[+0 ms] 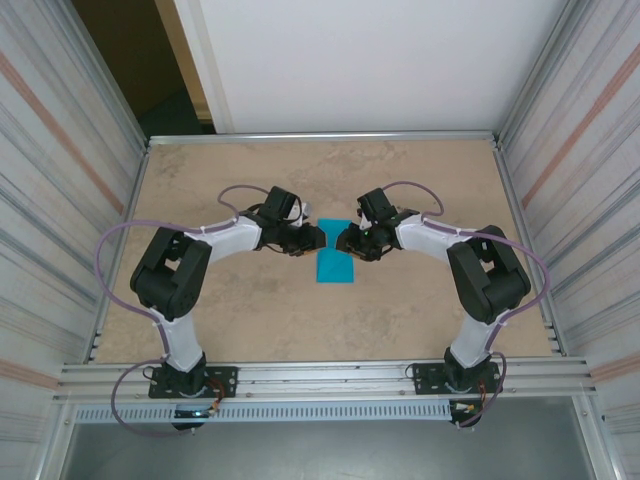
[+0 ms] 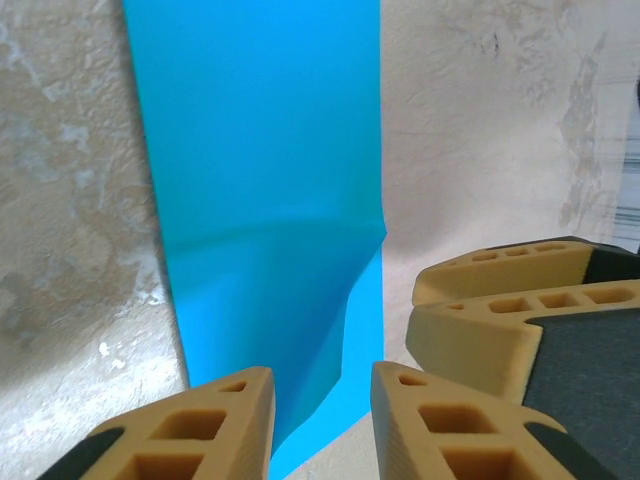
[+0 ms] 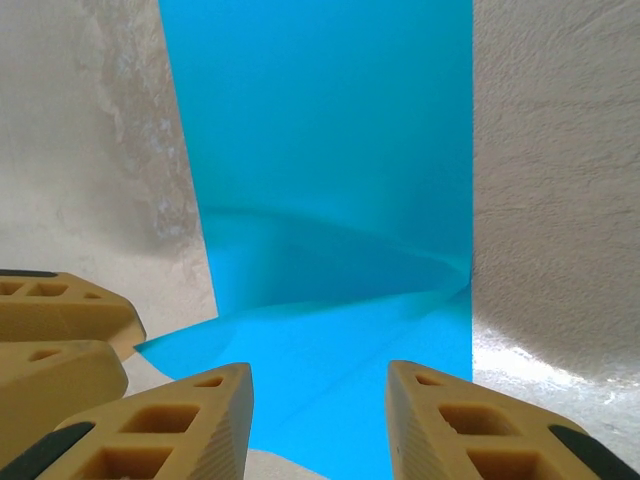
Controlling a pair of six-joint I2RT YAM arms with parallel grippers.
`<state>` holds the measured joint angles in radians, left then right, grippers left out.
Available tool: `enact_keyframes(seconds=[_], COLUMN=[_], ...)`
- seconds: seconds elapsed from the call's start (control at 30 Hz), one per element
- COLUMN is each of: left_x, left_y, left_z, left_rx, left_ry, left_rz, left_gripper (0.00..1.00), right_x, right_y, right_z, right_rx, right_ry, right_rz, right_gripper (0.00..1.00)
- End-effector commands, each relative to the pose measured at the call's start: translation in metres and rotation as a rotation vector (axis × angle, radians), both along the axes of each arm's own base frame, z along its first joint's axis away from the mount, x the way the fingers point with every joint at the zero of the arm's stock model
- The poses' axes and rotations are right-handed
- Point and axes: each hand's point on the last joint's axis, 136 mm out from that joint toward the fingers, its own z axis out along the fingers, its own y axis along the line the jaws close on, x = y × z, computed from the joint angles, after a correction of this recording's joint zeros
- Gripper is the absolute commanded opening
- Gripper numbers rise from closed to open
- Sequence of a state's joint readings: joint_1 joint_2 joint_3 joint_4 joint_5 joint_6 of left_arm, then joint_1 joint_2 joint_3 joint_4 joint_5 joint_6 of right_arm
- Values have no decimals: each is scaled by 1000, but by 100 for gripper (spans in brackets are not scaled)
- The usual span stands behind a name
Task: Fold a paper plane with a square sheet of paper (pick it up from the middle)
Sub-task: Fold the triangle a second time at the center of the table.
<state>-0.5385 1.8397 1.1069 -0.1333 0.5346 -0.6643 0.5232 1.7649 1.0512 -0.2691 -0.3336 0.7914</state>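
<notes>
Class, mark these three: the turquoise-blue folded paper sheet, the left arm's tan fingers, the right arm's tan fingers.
Turquoise-blue folded paper sheet [image 1: 336,268]: top view, its near half.
Left arm's tan fingers [image 2: 215,420]: left wrist view, one fingertip.
Right arm's tan fingers [image 3: 450,420]: right wrist view, one fingertip.

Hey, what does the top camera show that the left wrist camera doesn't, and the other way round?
Top view: both whole arms, with the left claw and right claw meeting over the far half of the blue sheet, and the table out to its edges. Left wrist view: a close look at the paper's buckled ridge, and the paper running into the gap between the left claw's parted fingers. Both: the blue sheet on the tan table.
</notes>
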Motion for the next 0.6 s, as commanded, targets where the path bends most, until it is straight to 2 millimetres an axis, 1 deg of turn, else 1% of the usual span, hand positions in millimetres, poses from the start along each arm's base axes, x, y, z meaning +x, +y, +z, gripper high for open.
enact_keyframes(seconds=[0.0, 0.17, 0.3, 0.37, 0.43, 0.57], left_x=[1, 0, 1, 2, 2, 5], left_y=[-9, -12, -18, -19, -19, -15], left_z=[4, 0, -3, -5, -7, -7], left_rx=[-25, -23, -25, -20, -13, 13], left_ry=[-33, -40, -36, -35, -32, -49], left_rz=[-51, -78, -106, -114, -114, -100], left_gripper=[33, 34, 32, 29, 24, 16], right_x=[-8, -10, -11, -11, -12, -15], right_y=[-2, -2, 0, 1, 1, 1], right_z=[-13, -18, -19, -20, -21, -26], right_rx=[-8, -6, 5, 8, 12, 13], right_ry=[53, 76, 87, 91, 96, 114], right_rz=[-26, -36, -35, -36, -36, -34], right_gripper=[39, 39, 39, 39, 38, 38])
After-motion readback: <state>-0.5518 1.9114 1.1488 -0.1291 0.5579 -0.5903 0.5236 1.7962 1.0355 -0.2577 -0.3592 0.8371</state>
